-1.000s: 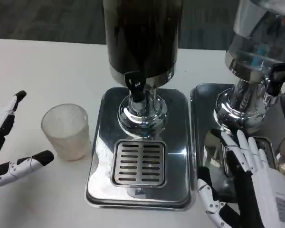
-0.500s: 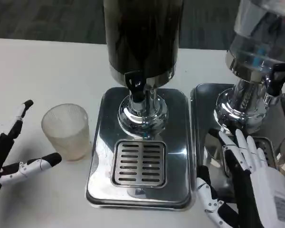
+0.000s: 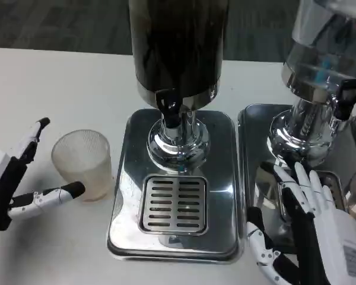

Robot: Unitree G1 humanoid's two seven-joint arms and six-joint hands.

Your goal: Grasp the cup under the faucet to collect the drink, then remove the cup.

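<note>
On the left of the tabletop [image 3: 59, 83], your left hand [image 3: 15, 187] has closed in on the cup [image 3: 82, 164] over the last second: a second ago it sat nearer the picture's edge, its lower fingertip already close to the cup, and now its lower finger lies right at the base of the cup, with the tip touching it or just short of it, while the upper finger points up just beside the rim. The fingers are still spread and hold nothing, so you are bracketing the cup, not gripping it yet.

The cup itself has not moved. It stands upright and looks empty, on the bare tabletop just left of the drip tray [image 3: 173, 184], not under the faucet [image 3: 169, 107] of the dark dispenser [image 3: 177, 44]. The grate [image 3: 174, 203] below the faucet is bare.

Your right hand [image 3: 311, 228] has barely shifted; it rests with fingers extended and apart, holding nothing, over the neighbouring tray near the clear dispenser [image 3: 323, 53].

I judge that you are at the very start: the reach is nearly done, and the next step is to close the fingers around the cup's wall. Mind that the cup looks light and the lower finger could nudge it or tip it toward the tray before the grip sets.
</note>
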